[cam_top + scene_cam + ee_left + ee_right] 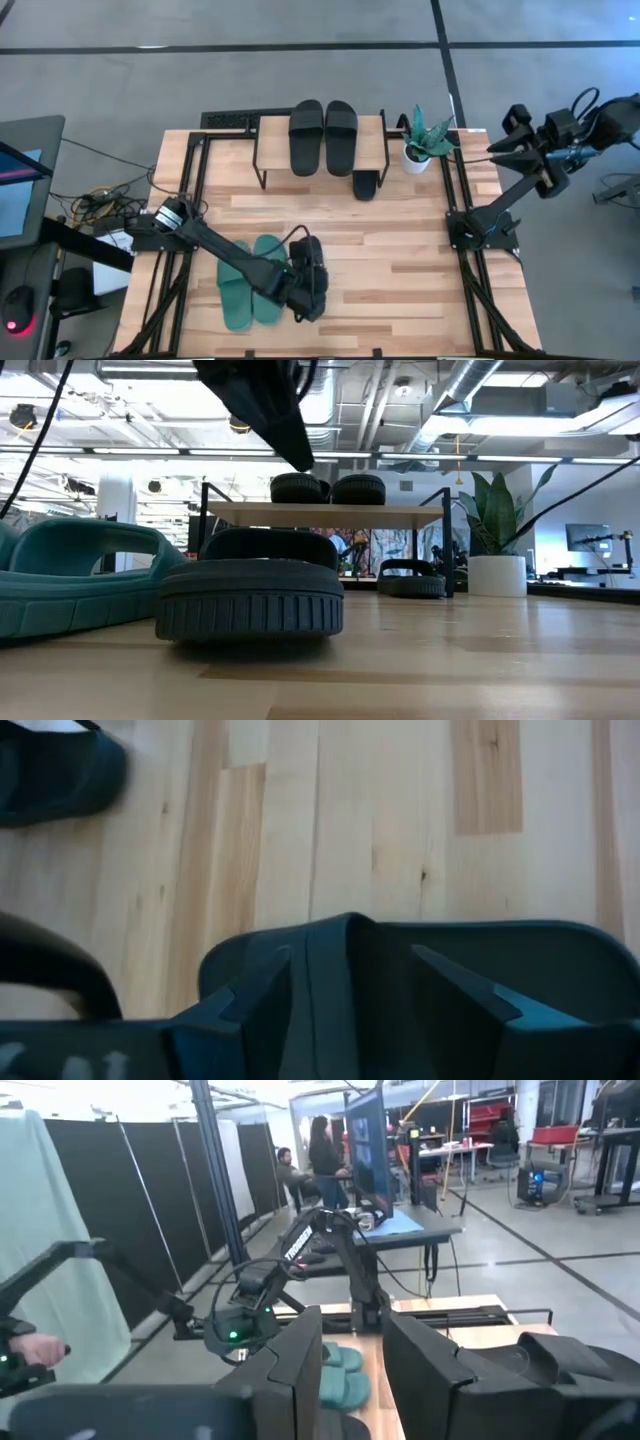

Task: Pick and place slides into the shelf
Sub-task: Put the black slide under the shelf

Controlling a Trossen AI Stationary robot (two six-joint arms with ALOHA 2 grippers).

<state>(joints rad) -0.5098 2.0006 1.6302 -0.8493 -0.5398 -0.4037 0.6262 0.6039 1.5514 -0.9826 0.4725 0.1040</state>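
Observation:
My left gripper (306,292) hangs open just above a black slide (312,252) that lies flat on the table's near half, right of the green pair (248,283). In the low view the gripper (298,455) stands clear above that slide's strap (262,545). In the left wrist view the slide (350,970) shows beyond the spread fingers (250,1015). The shelf (270,140) stands at the far edge with two black slides (323,137) on its top. Another black slide (366,185) lies on the table by the shelf's right leg. My right gripper (515,130) waits open beyond the table's right edge.
A potted plant (425,145) in a white pot stands right of the shelf at the far edge. Black frame rails (190,200) run along the table's left and right sides. Bare wood (400,260) lies between the shelf and the near slides.

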